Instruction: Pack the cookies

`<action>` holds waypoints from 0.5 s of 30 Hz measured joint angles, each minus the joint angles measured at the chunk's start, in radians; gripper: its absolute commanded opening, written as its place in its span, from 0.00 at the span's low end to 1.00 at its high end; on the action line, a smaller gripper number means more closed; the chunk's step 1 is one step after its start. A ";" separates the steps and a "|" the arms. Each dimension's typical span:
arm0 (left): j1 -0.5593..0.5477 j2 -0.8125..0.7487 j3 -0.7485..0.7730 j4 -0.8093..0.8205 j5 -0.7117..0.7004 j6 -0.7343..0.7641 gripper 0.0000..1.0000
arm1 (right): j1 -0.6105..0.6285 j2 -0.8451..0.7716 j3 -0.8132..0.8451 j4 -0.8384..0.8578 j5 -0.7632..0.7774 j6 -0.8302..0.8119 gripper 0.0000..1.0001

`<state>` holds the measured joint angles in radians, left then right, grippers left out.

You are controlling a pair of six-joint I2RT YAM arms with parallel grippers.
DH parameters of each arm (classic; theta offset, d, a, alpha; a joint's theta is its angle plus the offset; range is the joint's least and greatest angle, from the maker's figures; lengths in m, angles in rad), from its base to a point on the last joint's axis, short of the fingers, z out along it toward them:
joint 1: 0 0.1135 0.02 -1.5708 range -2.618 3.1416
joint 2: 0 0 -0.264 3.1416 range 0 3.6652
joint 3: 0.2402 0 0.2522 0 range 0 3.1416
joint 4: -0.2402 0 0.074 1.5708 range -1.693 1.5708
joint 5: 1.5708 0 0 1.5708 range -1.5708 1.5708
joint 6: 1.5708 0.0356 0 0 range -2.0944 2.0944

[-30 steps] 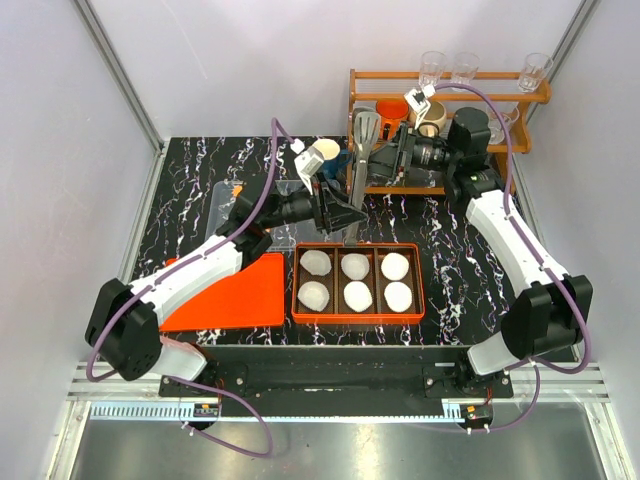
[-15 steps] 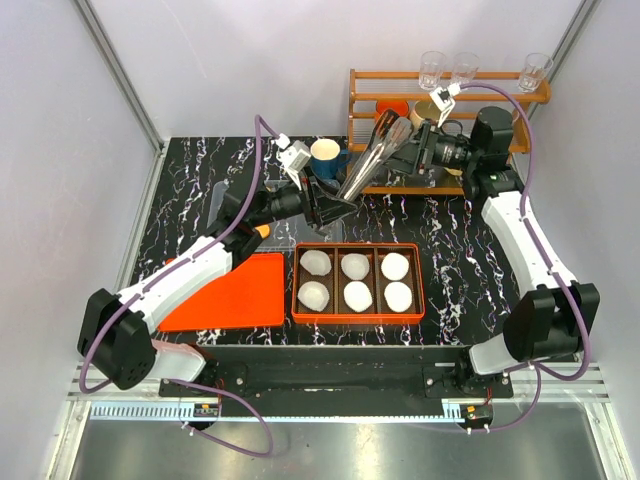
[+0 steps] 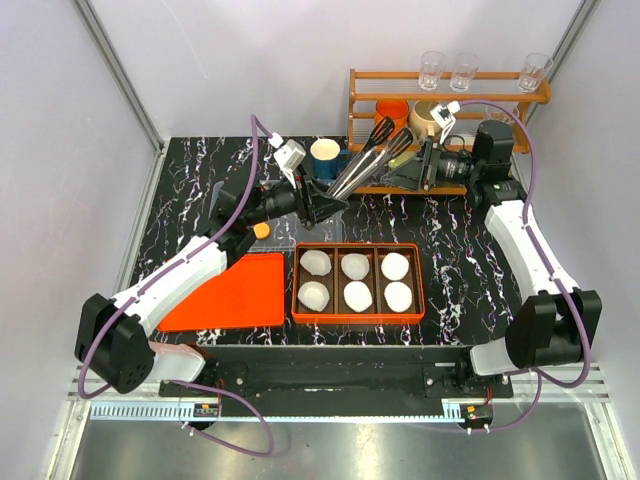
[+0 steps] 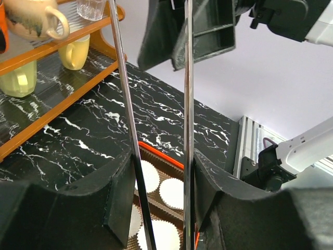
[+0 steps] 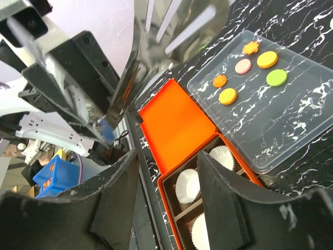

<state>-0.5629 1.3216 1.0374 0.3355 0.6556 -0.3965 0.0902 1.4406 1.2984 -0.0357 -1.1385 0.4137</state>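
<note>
tongs (image 3: 362, 166) have tipped from upright to slanting; left gripper (image 4: 161, 166) pinches both legs, half-squeezed, carrying nothing, likely readying for cookies (image 5: 243, 66); right gripper's (image 5: 166, 161) hold unclear.

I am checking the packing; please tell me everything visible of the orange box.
The orange box is a shallow rectangular tray, plastic by its look, split into six compartments, two rows of three. Each holds one white paper liner; no cookies are inside. Its flat orange lid lies open against its left side. It rests on the black marbled table, near the arms' bases. Nothing grips it.
</note>
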 measured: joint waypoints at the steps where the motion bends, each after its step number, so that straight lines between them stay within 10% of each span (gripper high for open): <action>1: 0.002 -0.001 0.000 -0.008 -0.003 0.008 0.47 | 0.000 -0.006 -0.006 -0.016 -0.003 -0.012 0.57; 15: 0.077 -0.061 0.042 -0.215 -0.146 0.160 0.48 | -0.017 -0.080 -0.032 -0.283 0.049 -0.257 0.57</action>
<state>-0.4858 1.2602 1.0798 0.1204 0.5095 -0.2363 0.0734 1.3602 1.2663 -0.3191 -1.0897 0.1566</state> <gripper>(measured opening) 0.475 0.574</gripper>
